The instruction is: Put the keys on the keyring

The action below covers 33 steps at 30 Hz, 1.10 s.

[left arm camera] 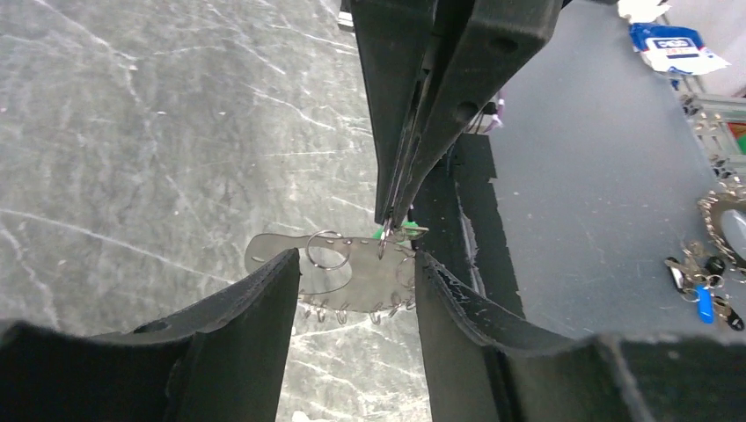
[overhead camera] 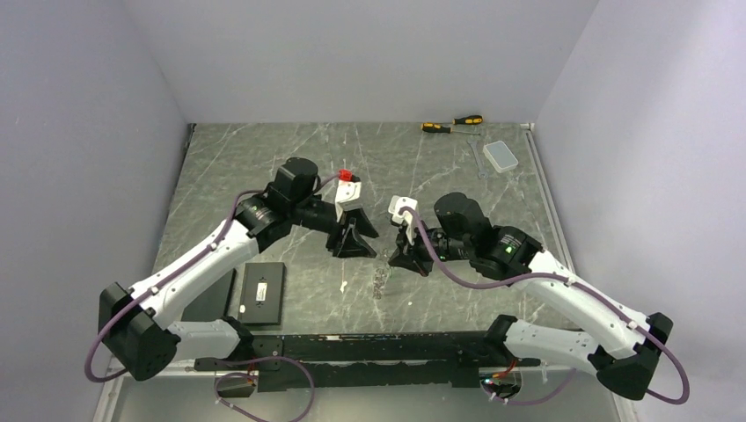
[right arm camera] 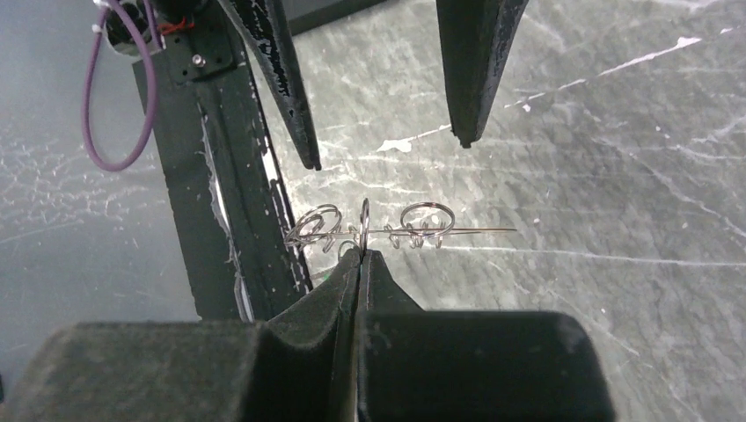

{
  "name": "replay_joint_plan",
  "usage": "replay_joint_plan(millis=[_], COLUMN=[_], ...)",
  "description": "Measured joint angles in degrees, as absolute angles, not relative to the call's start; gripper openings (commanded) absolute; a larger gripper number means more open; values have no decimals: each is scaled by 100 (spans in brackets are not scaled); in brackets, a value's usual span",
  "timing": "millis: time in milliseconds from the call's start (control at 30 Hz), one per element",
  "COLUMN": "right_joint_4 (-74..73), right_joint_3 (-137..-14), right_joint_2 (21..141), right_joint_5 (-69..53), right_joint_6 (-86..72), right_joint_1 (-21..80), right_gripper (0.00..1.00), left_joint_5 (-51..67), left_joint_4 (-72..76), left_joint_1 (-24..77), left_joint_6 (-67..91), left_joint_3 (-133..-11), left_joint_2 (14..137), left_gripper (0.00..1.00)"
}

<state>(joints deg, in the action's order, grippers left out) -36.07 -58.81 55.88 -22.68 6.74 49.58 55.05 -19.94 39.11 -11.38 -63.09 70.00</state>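
Right gripper (right arm camera: pixel 360 254) clamps the keyring (left arm camera: pixel 356 283) aloft; left gripper (left arm camera: pixel 356 258) hangs open beside it; green key (left arm camera: pixel 388 233) meets its rim, threading unclear.

The top external camera sits high above and behind the arm bases (overhead camera: pixel 369 356). It looks down and forward over the grey marbled worktop (overhead camera: pixel 264 158), a wide, distant view. The thin dark grey metal keyring with a toothed, loop-fringed rim (left arm camera: pixel 352 280) lies near the middle of that view, too small there to make out clearly. The left wrist camera looks along its own black left pincer (left arm camera: pixel 354 264), very close to the keyring and facing its flat side. The right wrist camera looks from the opposite side of the keyring, edge-on and just as close, over its own black right pincer (right arm camera: pixel 361 255). Both wrist views share the keyring, and each shows the other pincer beyond it. The top view takes in both.
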Motion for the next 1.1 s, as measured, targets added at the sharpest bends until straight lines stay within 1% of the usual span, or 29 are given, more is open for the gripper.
replay_joint_plan(millis=[100,300,500,667,867,1100], right_joint_4=[-3712,-3723,-3723,-3721,-3719,-3688], right_joint_3=[-5883,-5907,-5996,-5999,-6007,-6007], right_joint_2=[5634,5660,5784,5787,5787,5787], right_joint_5=[-2198,-2154,-2156,-2158,-2167,-2211], right_joint_6=[733,795,799,801,799,797], right_joint_1=[5006,5009,5030,5046,5057,5072], right_gripper=[0,0,0,0,0,0], left_joint_5=[5690,5900,5916,5861,5859,5854], left_joint_4=[-1946,-1907,-1658,-1555,-1428,-1400], left_joint_1=[3948,4088,4150,4160,4178,4265], left_joint_6=[-1103,-1103,-976,-928,-886,-808], left_joint_3=[-6309,-6307,-6211,-6139,-6108,-6108], left_joint_2=[7113,7144,7258,7317,7369,7437], left_gripper=[48,46,40,38,25,22])
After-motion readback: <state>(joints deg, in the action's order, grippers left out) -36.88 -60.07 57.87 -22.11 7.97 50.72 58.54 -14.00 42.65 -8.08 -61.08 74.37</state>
